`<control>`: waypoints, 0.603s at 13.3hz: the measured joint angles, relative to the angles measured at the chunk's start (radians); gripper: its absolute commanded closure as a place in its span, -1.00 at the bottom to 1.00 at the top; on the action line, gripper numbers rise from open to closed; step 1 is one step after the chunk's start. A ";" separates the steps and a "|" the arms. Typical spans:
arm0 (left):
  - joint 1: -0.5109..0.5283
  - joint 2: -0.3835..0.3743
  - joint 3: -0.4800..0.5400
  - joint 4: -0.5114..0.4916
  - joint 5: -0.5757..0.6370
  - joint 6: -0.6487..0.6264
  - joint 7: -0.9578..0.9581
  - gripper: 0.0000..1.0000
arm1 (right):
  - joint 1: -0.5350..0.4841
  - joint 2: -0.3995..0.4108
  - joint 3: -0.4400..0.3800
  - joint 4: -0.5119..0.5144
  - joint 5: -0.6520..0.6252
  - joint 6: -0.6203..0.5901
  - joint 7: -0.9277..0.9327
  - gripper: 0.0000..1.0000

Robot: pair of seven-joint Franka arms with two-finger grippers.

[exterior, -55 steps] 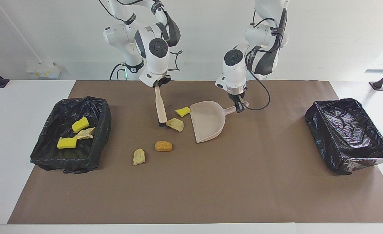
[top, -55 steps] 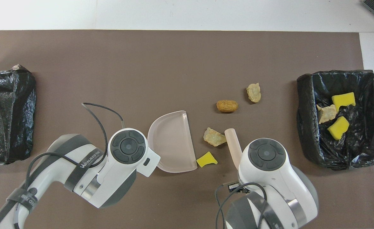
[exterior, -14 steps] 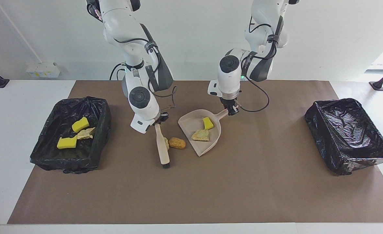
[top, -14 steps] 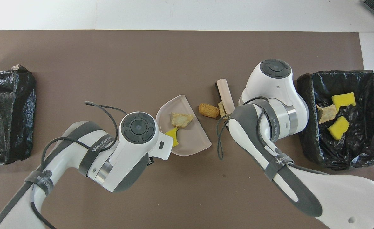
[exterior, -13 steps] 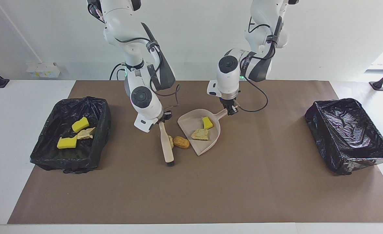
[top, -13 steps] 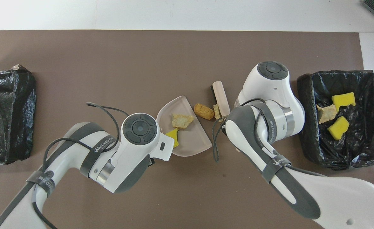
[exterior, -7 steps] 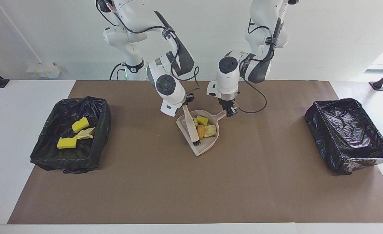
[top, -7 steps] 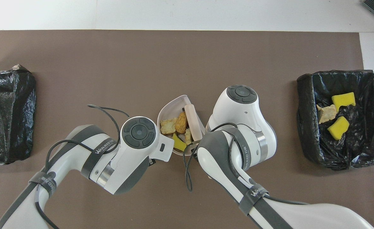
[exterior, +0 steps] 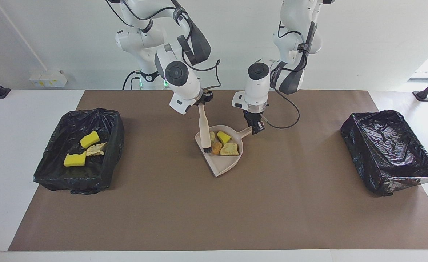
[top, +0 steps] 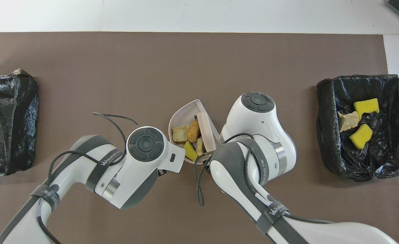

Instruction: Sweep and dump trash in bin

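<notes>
A beige dustpan [exterior: 224,164] sits mid-mat, and my left gripper [exterior: 256,127] is shut on its handle [exterior: 247,132]. The pan carries trash: a yellow sponge chunk [exterior: 223,137], a tan lump [exterior: 230,149], an orange lump [exterior: 216,147] and a pale piece [exterior: 212,136]. My right gripper [exterior: 201,103] is shut on a beige brush [exterior: 204,125], held steeply with its dark bristles [exterior: 207,148] inside the pan beside the lumps. From above, the dustpan [top: 185,110] and the brush [top: 207,130] show between the two wrists; both grippers are hidden under them.
A black-lined bin [exterior: 115,135] toward the right arm's end holds two yellow sponge chunks and a tan lump; in the overhead view this bin [top: 324,108] shows them too. A second black-lined bin [exterior: 359,145] stands toward the left arm's end.
The brush pushed the orange and pale pieces across the mat into the dustpan, then drew back toward the robots and stood steeper. The pan's load slid toward its handle end.
</notes>
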 measured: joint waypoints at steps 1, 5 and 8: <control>0.000 0.001 0.000 -0.003 0.000 0.013 0.000 1.00 | -0.001 -0.015 0.000 0.000 -0.012 -0.031 0.013 1.00; 0.002 0.002 0.000 -0.010 0.000 0.046 0.002 1.00 | 0.014 -0.029 0.004 -0.006 -0.104 -0.071 0.074 1.00; 0.028 0.003 0.000 -0.010 0.000 0.055 0.040 1.00 | 0.040 -0.048 0.008 -0.045 -0.128 -0.080 0.141 1.00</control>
